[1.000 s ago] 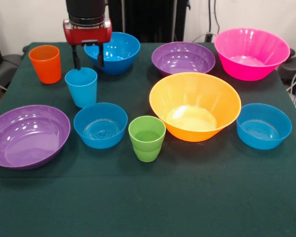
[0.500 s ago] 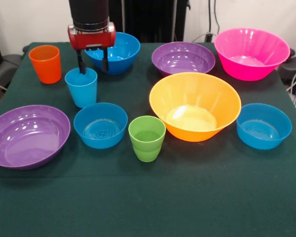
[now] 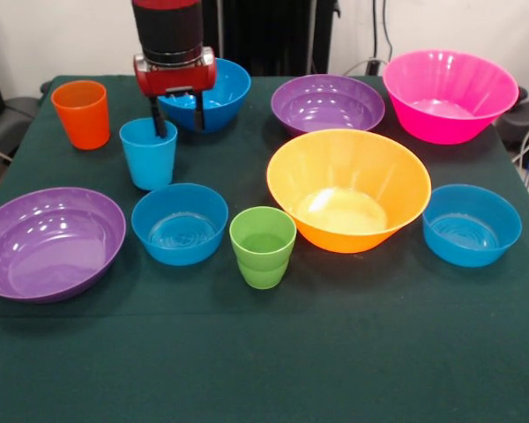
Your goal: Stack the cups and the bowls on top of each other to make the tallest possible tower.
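We see a dark green table (image 3: 353, 352) (white wall behind); the gripper (image 3: 178, 122), fingers apart, straddles the light blue cup's (image 3: 149, 159) rim, orange cup (image 3: 82, 115) at nine o'clock.

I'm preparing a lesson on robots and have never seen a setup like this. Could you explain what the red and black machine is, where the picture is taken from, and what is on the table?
The machine is a robot arm; its gripper comes down from above. The camera looks across a green table toward the robot.

On the table stand three cups: orange, light blue and green. There are also seven bowls: one orange-yellow, one pink, two purple and three blue.

The gripper's two dark fingers are spread apart at the light blue cup's rim, one seemingly dipping inside it. Nothing is lifted, and nothing is stacked yet.
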